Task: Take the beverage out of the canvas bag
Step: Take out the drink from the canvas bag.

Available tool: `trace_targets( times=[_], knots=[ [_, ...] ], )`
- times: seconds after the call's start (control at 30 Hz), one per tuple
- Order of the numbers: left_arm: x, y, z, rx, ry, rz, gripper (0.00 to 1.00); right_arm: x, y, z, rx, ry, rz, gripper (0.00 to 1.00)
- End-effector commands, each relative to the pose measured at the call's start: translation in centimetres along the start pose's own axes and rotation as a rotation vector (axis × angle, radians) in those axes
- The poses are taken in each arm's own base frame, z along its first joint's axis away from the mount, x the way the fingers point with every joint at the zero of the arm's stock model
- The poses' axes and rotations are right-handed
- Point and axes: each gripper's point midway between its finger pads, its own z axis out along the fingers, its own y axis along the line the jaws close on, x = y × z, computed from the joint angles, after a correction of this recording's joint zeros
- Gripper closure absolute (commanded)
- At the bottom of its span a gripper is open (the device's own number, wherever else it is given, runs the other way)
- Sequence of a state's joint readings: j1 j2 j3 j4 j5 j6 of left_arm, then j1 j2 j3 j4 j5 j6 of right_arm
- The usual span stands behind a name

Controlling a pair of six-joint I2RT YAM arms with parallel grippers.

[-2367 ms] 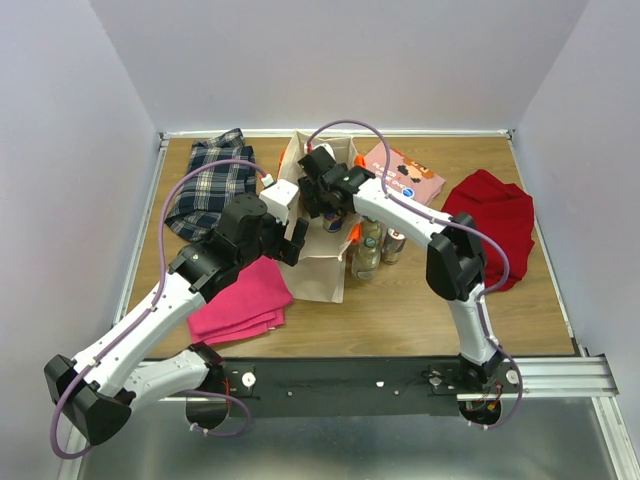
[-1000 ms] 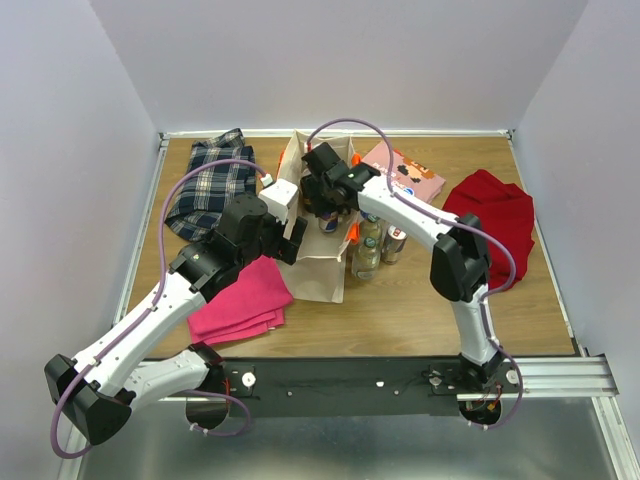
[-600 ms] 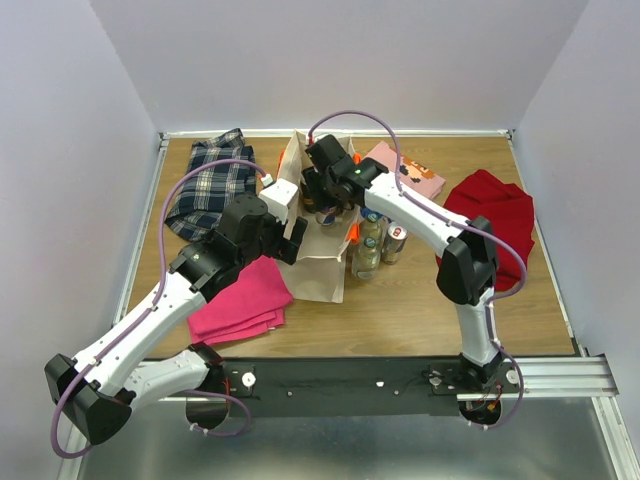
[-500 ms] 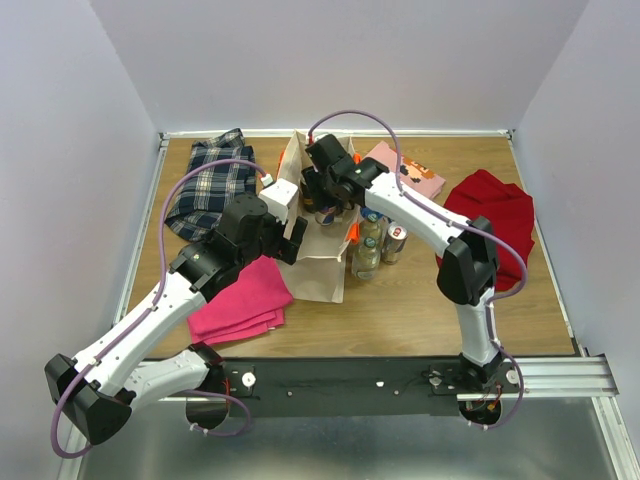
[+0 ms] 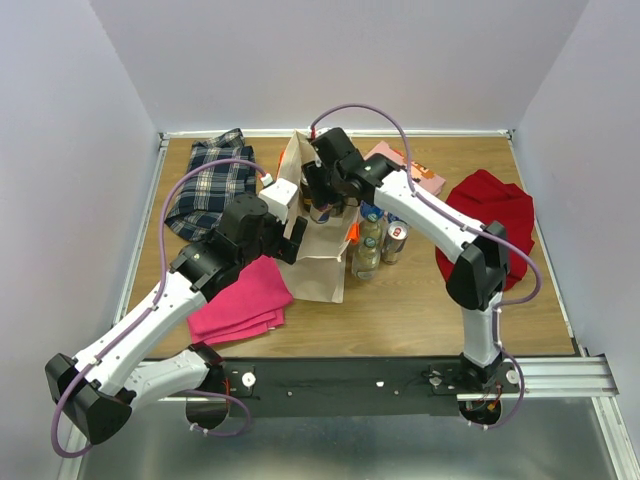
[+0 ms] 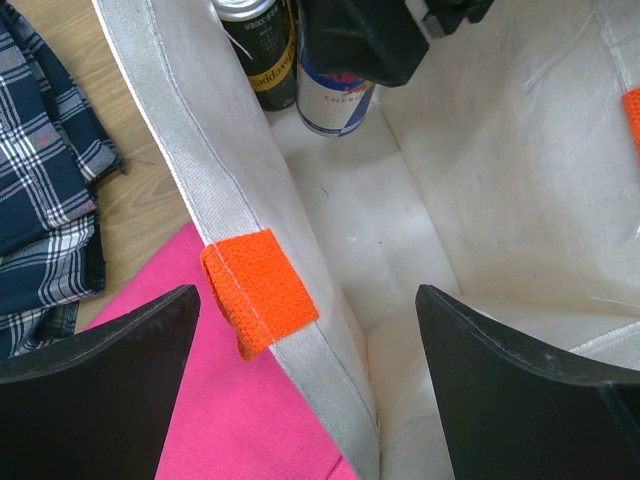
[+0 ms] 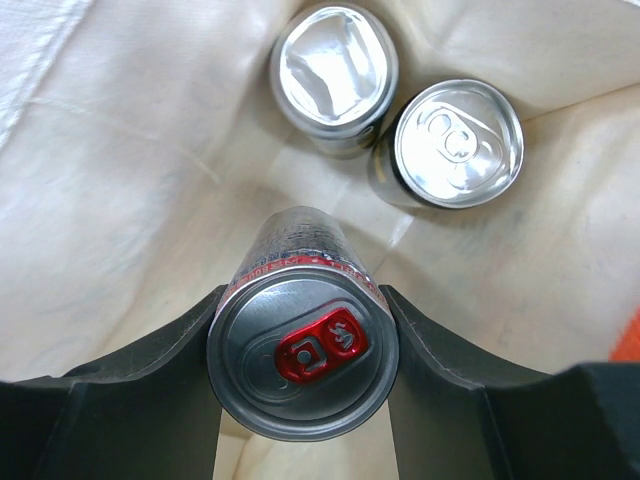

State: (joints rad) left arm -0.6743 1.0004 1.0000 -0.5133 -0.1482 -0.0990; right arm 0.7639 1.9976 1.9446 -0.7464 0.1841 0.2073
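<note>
The canvas bag (image 5: 318, 268) stands open mid-table, and the left gripper (image 6: 305, 305) straddles its near wall, jaws wide apart and pinching nothing. The right gripper (image 7: 303, 300) reaches inside, clamped on the red-tabbed can (image 7: 303, 355), so the lift-out looks to be in hand; next it likely needs a straight rise clear of the rim and the 2 other cans (image 7: 335, 65). Against 1 second ago, the right wrist sits higher and its elbow farther out, while the left arm is unmoved.
</note>
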Motion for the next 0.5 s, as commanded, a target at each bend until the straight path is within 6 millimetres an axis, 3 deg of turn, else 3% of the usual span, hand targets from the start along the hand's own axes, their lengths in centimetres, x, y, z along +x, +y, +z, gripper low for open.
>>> trace_targets(
  times=[0.0,0.47],
  knots=[
    [-0.5,0.6,0.2,-0.039,-0.01,-0.021,0.01,-3.5,0.8,-4.2,-0.07,-0.11,0.002,0.99],
    [-2.2,0.6,-0.4,-0.045,-0.046,-0.064,0.01,-3.9,1.1,-7.5,-0.121,-0.141,0.019,0.99]
  ],
)
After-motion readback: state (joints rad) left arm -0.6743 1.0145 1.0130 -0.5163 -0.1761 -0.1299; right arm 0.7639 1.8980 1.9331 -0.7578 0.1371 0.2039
